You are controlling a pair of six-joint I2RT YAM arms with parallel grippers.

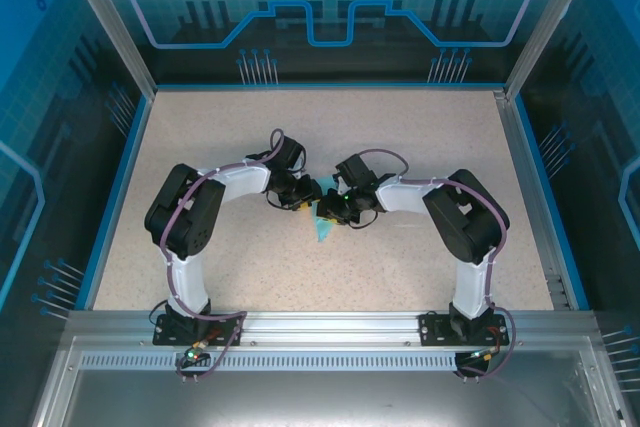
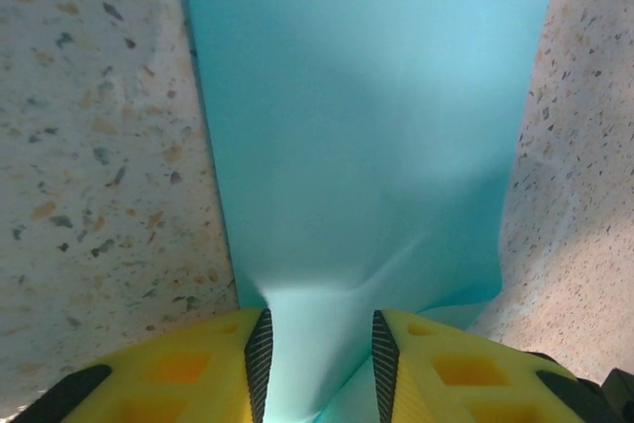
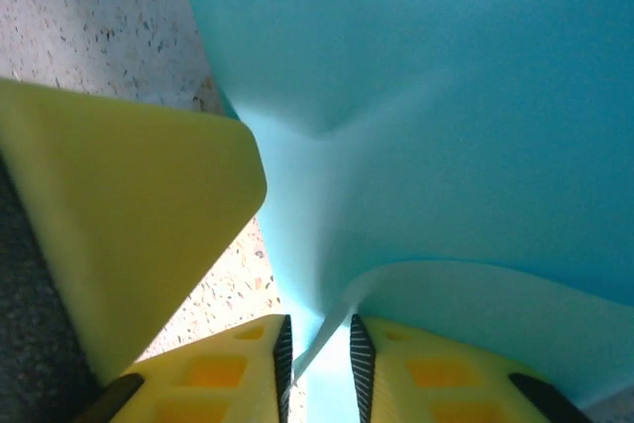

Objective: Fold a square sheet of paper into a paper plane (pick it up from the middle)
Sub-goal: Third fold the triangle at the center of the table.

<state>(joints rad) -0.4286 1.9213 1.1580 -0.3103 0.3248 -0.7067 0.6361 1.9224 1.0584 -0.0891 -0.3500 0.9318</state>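
Speckled table (image 1: 250, 277), one light cyan square sheet of paper (image 2: 367, 126), sharp-cornered, left jaws parted over the sheet, right jaws narrowly parted around a curled edge, grip unclear

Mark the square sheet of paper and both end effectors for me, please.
square sheet of paper (image 2: 367, 136): left wrist view, flat middle of the sheet.
left end effector (image 2: 321, 354): left wrist view, midway between its fingertips.
right end effector (image 3: 319, 352): right wrist view, midway between its fingertips.
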